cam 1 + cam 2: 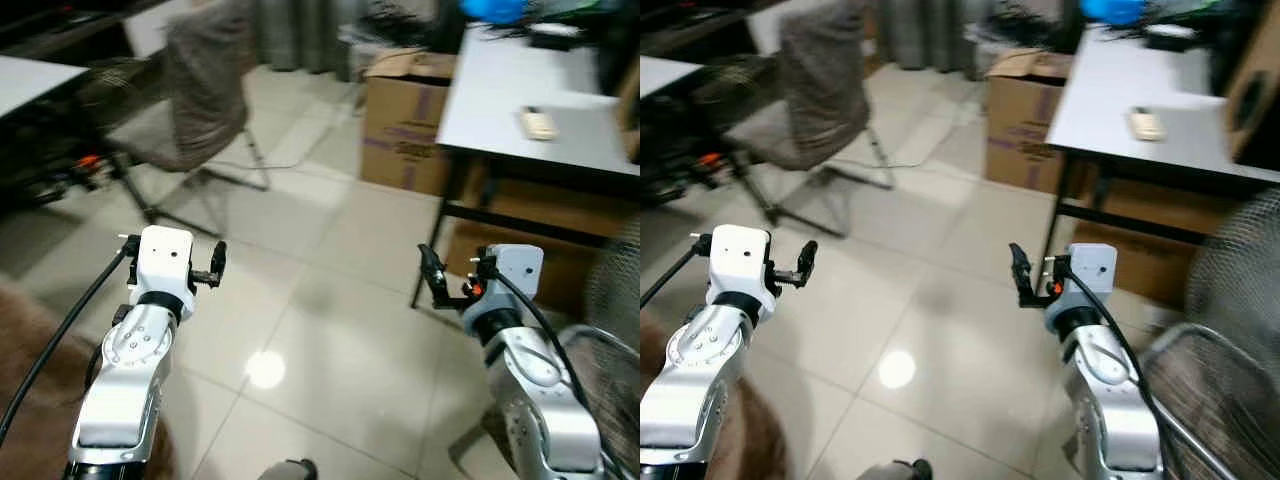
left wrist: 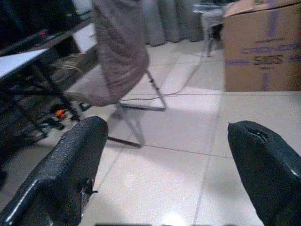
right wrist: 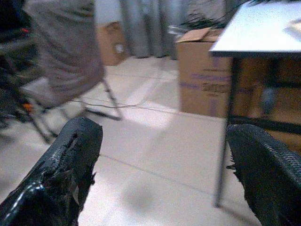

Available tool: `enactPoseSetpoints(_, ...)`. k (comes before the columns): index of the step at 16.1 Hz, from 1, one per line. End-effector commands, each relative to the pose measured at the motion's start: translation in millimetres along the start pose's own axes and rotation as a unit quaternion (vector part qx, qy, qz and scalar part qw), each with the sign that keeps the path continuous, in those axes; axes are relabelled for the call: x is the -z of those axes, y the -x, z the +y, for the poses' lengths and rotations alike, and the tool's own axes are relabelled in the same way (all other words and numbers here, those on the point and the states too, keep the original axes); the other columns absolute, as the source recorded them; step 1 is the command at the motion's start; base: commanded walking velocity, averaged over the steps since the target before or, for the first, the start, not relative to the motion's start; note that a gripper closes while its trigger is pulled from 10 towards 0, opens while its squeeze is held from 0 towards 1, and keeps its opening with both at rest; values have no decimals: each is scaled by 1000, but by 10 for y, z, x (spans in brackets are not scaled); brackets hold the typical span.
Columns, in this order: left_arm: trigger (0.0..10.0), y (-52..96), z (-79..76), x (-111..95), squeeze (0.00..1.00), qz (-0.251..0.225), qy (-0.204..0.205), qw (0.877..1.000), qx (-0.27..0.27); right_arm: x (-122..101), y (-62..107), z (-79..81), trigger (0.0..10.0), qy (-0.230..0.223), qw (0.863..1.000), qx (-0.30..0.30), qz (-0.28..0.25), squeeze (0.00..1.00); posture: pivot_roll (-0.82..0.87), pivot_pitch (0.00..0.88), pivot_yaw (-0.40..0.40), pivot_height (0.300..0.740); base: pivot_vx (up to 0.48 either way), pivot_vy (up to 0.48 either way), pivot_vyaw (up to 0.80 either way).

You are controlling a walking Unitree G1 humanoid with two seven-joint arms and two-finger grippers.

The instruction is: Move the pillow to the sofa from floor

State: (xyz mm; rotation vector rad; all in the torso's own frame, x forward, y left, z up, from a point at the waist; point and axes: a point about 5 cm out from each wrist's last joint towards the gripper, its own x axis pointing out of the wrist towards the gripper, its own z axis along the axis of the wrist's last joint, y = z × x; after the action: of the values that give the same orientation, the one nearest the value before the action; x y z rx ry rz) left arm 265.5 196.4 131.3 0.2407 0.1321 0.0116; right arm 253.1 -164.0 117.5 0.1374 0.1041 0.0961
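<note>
Both arms are raised over the pale tiled floor. The left gripper and right gripper each hold their black fingers spread wide, gripping nothing. A brown fuzzy mass, perhaps the pillow, lies beside the left arm.

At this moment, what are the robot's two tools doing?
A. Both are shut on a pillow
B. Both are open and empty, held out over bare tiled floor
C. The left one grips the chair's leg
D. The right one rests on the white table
B: the left tool and the right tool both show spread fingers with nothing between them, held above the tiled floor, apart from the chair and white table.
</note>
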Motion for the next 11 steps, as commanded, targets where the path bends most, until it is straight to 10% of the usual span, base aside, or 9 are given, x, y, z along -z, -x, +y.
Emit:
enactPoseSetpoints(1,10000,-20,-1,-12,1000,-3,2,1000,2,-16,2,-17,10000,-19,1000,8,-9,1000,-32,0,74,740,0,0,788)
enactPoseSetpoints(11,10000,71,-73,57,1000,-5,11,1000,19,96,37,-33,10000,22,999,38,32,1000,-48,0,43,740,0,-96,797)
